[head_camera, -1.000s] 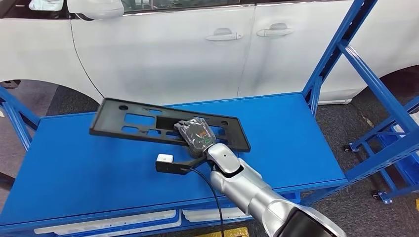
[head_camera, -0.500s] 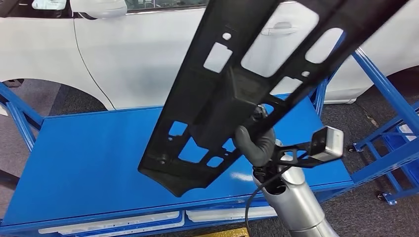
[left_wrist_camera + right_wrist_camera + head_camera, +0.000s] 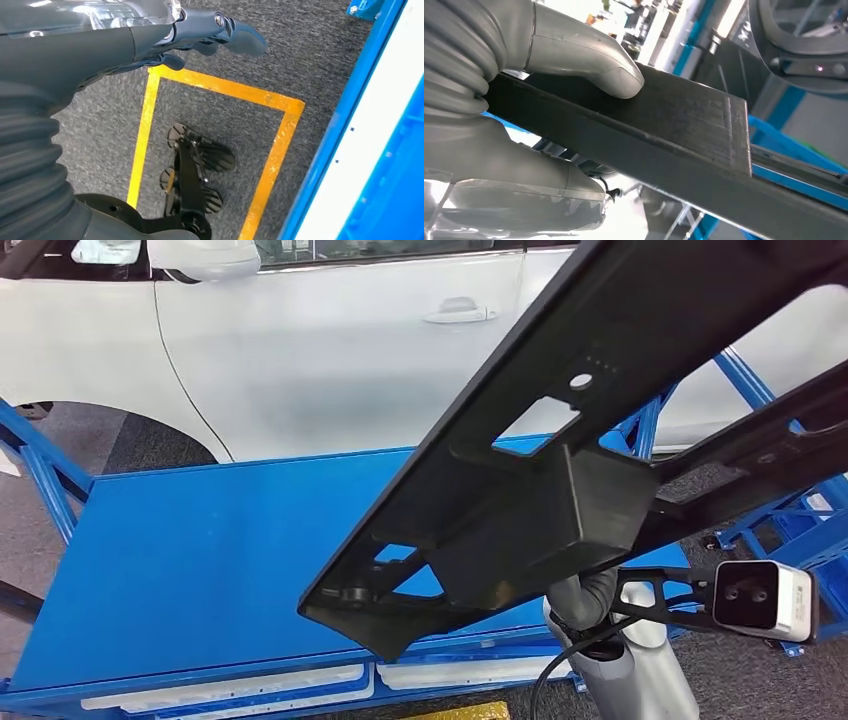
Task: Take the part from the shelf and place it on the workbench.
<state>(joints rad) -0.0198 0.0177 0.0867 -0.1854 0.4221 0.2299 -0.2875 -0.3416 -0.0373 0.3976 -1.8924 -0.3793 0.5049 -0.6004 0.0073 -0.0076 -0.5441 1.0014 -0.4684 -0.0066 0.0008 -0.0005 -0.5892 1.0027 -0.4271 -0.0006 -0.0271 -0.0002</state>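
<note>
Right hand (image 3: 524, 105) clamps the black part (image 3: 560, 490) aloft over the blue shelf (image 3: 200, 560); left hand (image 3: 200, 35) hangs empty, so carry it level, steadily

Right hand (image 3: 583, 596) perhaps mostly behind part (image 3: 560, 500)

The head camera looks forward and down from high over the blue counter (image 3: 200, 540), with the black part (image 3: 560, 500) very near its lens. The right wrist camera sits close behind the right hand (image 3: 549, 70), sharing that part. The left wrist camera looks down past the left hand (image 3: 200, 35) at the floor (image 3: 220, 120).
</note>
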